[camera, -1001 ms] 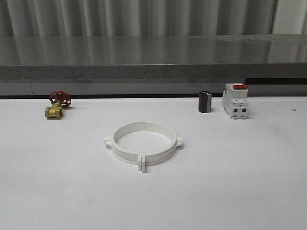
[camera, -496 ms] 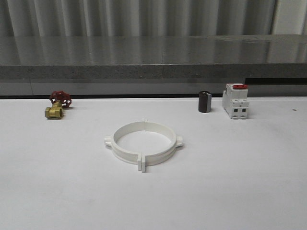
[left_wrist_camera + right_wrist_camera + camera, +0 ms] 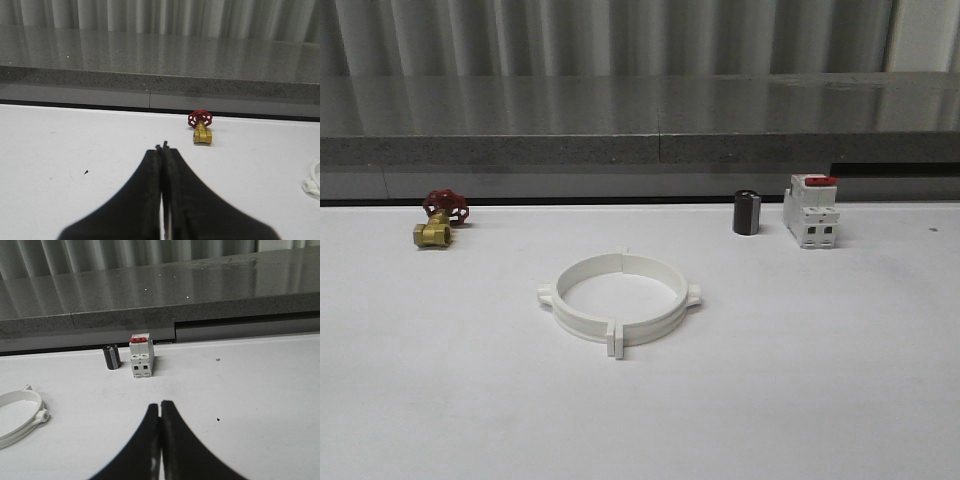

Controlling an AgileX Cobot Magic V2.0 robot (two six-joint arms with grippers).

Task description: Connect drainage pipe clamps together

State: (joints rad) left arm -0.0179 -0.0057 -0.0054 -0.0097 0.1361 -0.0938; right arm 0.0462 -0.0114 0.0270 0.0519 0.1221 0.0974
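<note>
With the left gripper (image 3: 162, 147) and right gripper (image 3: 160, 403) both sitting closed and empty, the drainage pipe clamps (image 3: 618, 299) are lying apparently joined, looking light, stiff and slippery, likeliest graspable across a flange.

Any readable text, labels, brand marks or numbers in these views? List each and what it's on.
No text can be read in any view.
Circuit breaker: any marking on its white face or red switch is too small and blurred to read.
Dark cylinder: no legible label.
Brass valve with red handwheel: no legible stamp.
Drainage pipe clamps: plain white, no visible marking.
</note>
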